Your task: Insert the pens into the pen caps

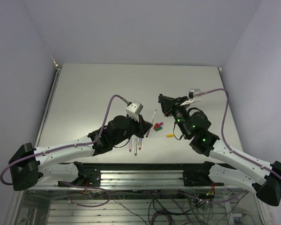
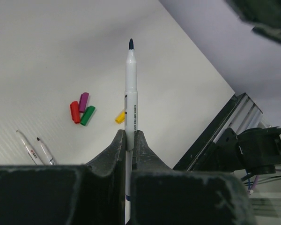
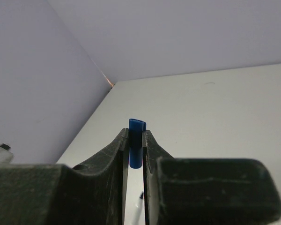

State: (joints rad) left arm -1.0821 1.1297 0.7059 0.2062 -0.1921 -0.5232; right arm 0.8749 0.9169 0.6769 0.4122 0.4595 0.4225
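My left gripper [image 1: 144, 126] is shut on a pale pen [image 1: 152, 121] with a dark tip that points up and right, towards the right gripper. In the left wrist view the pen [image 2: 130, 93] stands upright out of that gripper [image 2: 129, 134]. My right gripper [image 1: 162, 100] hovers above the table, shut on the dark blue cap [image 3: 136, 140], which stands between the jaws of that gripper [image 3: 136, 134]. The red cap [image 2: 74, 112], magenta cap [image 2: 83, 101], green cap [image 2: 87, 115] and yellow cap [image 2: 120, 116] lie on the table. Several more pens [image 1: 136, 145] lie under the left wrist.
The cap cluster [image 1: 158, 125] and the yellow cap [image 1: 170, 135] lie between the two arms. Two loose pens [image 2: 35, 149] show at the lower left of the left wrist view. The metal rail [image 1: 145, 168] runs along the table's near edge. Walls enclose the table [image 1: 103, 84].
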